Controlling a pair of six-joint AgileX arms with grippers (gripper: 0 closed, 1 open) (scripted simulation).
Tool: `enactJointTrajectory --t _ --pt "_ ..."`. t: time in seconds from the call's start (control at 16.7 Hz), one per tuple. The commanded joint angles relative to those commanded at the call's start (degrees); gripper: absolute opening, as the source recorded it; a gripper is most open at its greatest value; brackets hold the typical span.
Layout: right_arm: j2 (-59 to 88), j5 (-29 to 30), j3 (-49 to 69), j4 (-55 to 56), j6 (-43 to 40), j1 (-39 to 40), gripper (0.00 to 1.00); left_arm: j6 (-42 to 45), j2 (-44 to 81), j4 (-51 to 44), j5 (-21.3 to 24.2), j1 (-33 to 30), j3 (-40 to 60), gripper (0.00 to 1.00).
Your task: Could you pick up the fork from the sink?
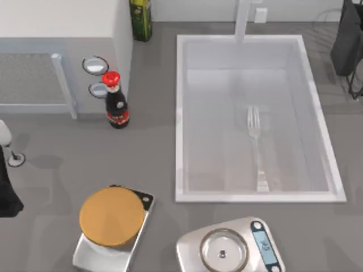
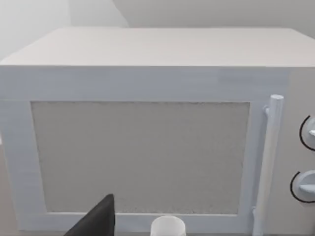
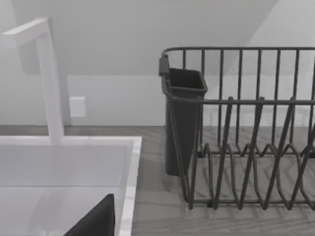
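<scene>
You haven't started: the fork [image 1: 256,148] lies flat in the sink [image 1: 182,113], untouched; jaws' state can't be told.

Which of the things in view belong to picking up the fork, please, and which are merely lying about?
Job: fork, lying in the sink.

Lying about: microwave, soy-sauce bottle, green bottle, wire rack, stemmed glass, two scales, one carrying a tan disc.

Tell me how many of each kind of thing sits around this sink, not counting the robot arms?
Bottles: 2, soy-sauce bottle, green bottle
Scales: 2, round-pan scale, scale with tan disc
Fork: 1, in the sink
Microwave: 1
Wire rack: 1
Sink: 1
Stemmed glass: 1
Total: 9
</scene>
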Motion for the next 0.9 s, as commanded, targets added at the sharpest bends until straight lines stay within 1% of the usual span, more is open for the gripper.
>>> enactJointTrajectory --t 0.54,0.72,0.9 --pt "1.66 -0.03 1.32 -1.07 0.51 0.27 1.0 0.0 0.0 0.0 0.0 0.0 0.0 1.0" --pt "8.38 -0.11 6.72 -5.2 2.39 1.29 1.0 0.0 0.0 0.0 0.0 0.0 0.0 1.0" --pt "19.71 -0.21 16.3 -11.82 5.23 2.94 1.0 0.0 0.0 0.0 0.0 0.0 0.0 1.0"
